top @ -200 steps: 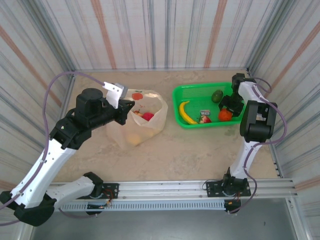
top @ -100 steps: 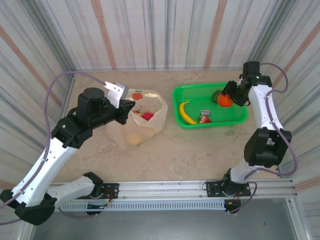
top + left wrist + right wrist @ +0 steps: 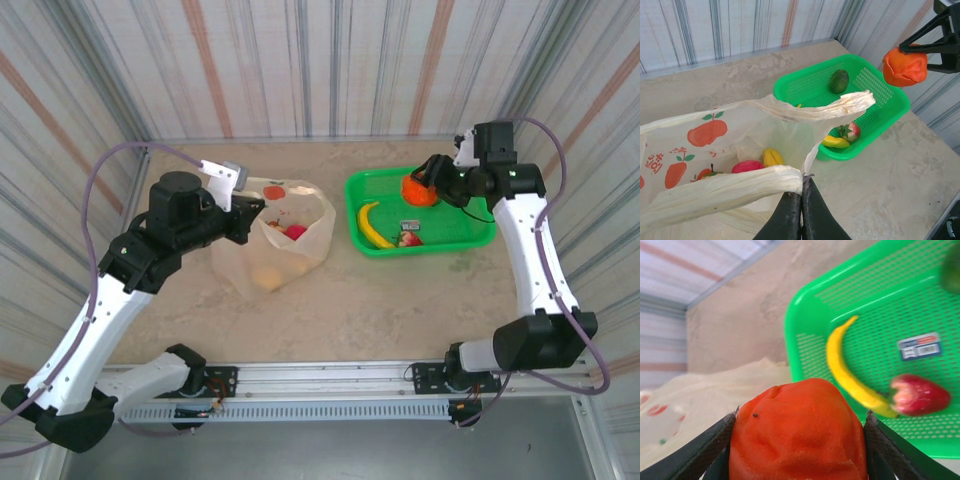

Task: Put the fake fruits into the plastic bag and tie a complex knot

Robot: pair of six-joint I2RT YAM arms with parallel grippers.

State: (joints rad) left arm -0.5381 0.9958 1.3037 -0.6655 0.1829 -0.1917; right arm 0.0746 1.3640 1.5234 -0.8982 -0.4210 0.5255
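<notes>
Your left gripper (image 3: 801, 186) is closed on one handle (image 3: 725, 187) of the bag (image 3: 715, 132), which sits on the table. Your right gripper (image 3: 799, 452) grips one orange (image 3: 795, 410) above the basket (image 3: 372, 181). In the basket lie three fruits: one banana (image 3: 371, 226), one strawberry (image 3: 408, 238), one avocado (image 3: 839, 80). In the bag you can see three: one pink fruit (image 3: 747, 166), one yellow fruit (image 3: 771, 156), one orange-red fruit.

Right fingers (image 3: 695, 452) with the orange fruit (image 3: 418, 189) lifted clear of the green basket (image 3: 470, 236) at its right end, carried left over its middle, nearer the plastic bag (image 3: 318, 232)
</notes>
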